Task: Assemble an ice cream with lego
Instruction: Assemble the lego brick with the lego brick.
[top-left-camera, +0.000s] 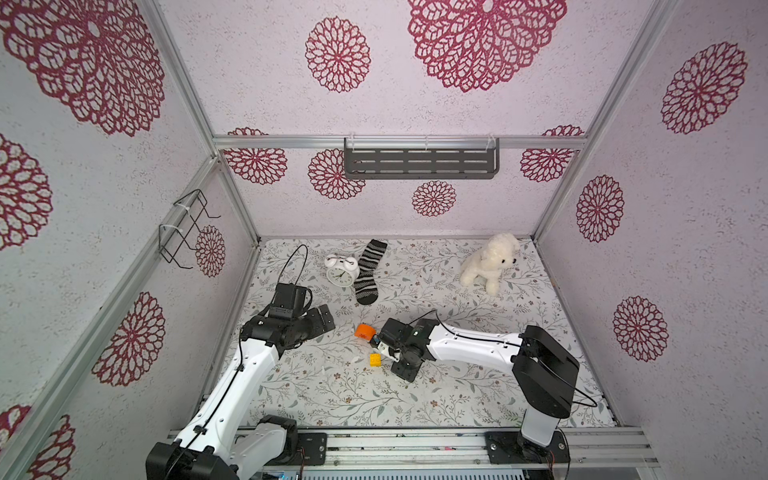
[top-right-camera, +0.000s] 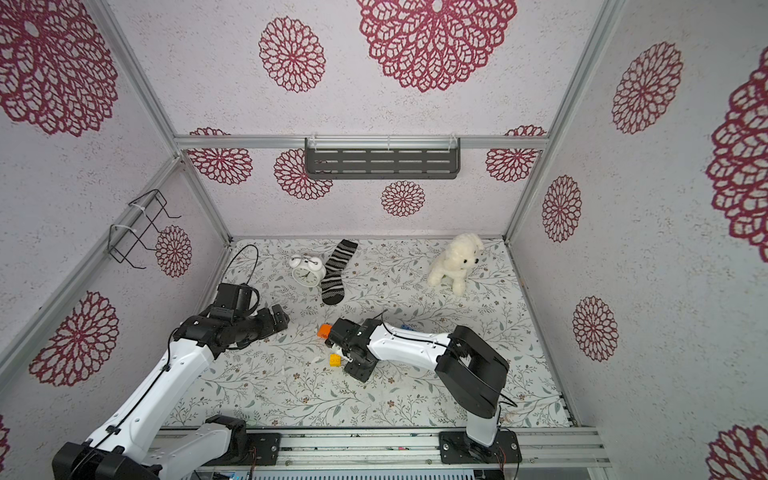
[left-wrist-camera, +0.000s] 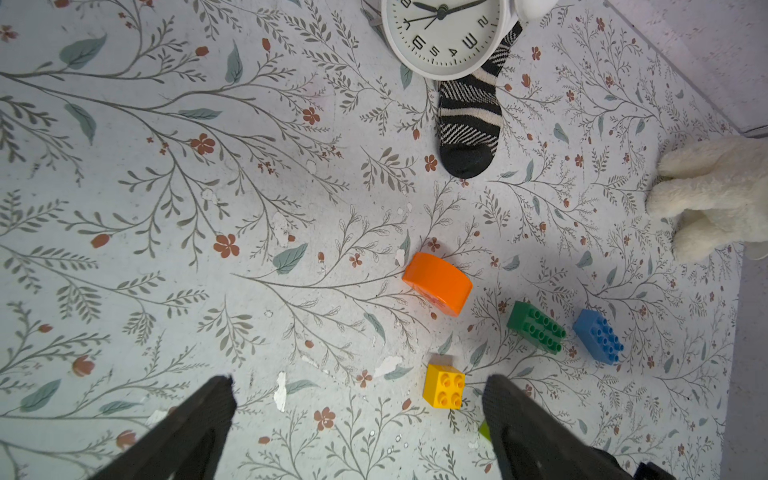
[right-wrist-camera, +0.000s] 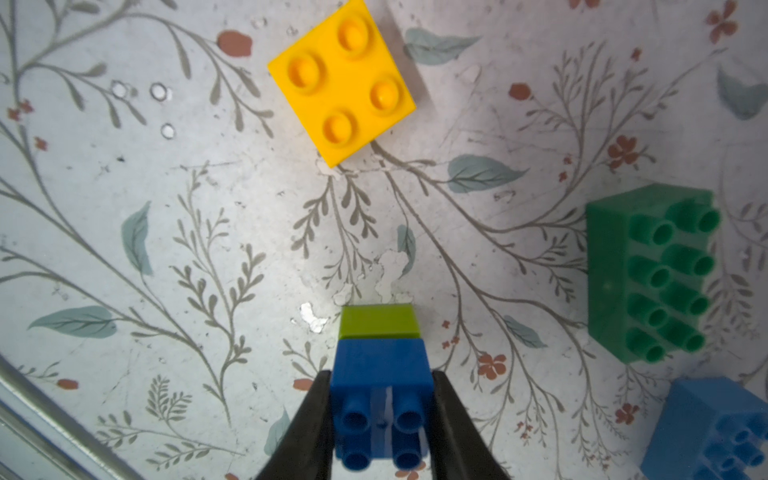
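Observation:
Of the ice cream, only a blue square brick (right-wrist-camera: 380, 374) joined to a lime one (right-wrist-camera: 378, 324) shows. My right gripper (right-wrist-camera: 381, 376) is shut on the blue brick, low over the mat at its middle (top-left-camera: 380, 347). The other lego pieces lie loose around it. The yellow square (right-wrist-camera: 345, 83) (top-left-camera: 375, 360) sits just ahead, studs up. The orange half-round (top-left-camera: 365, 331) (left-wrist-camera: 436, 282) is on its side. A dark green long brick (right-wrist-camera: 652, 270) (left-wrist-camera: 536, 326) and a light blue one (right-wrist-camera: 715, 428) (left-wrist-camera: 598, 336) stand upright. My left gripper (left-wrist-camera: 359, 395) (top-left-camera: 322, 318) hangs open and empty, to the left.
At the back of the floral mat (top-left-camera: 457, 395) are a white alarm clock (top-left-camera: 343, 270), a striped sock (top-left-camera: 368, 274) and a white plush dog (top-left-camera: 490, 262). A dark shelf (top-left-camera: 419, 162) hangs on the back wall, a wire rack (top-left-camera: 183, 226) on the left wall.

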